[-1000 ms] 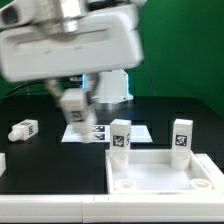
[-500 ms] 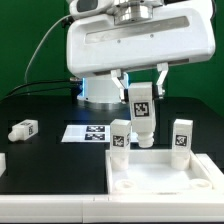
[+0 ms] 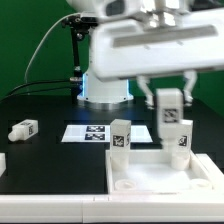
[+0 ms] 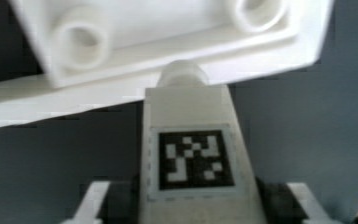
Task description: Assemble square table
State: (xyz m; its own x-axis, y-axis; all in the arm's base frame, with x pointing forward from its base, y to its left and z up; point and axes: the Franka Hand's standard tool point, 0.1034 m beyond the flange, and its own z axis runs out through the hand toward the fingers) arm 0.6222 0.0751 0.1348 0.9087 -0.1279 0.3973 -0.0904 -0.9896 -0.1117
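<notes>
The square tabletop [image 3: 160, 172] lies upside down at the front right, rim up. In the wrist view it [image 4: 149, 45] shows two screw holes. One white leg [image 3: 121, 137] stands at its far left corner and another [image 3: 181, 143] at its far right corner. My gripper [image 3: 168, 96] is shut on a third tagged leg [image 3: 170, 110] and holds it upright in the air, just above and in front of the far right leg. In the wrist view this leg [image 4: 195, 145] points from my gripper [image 4: 201, 205] toward the slab. A fourth leg [image 3: 23, 129] lies at the left.
The marker board [image 3: 92, 131] lies flat behind the tabletop. The arm's white base [image 3: 105, 88] stands at the back. A small white part [image 3: 2, 161] shows at the exterior view's left edge.
My gripper with the leg has moved to the exterior view's right, from beside the far left leg to above the far right leg. The other parts have not moved.
</notes>
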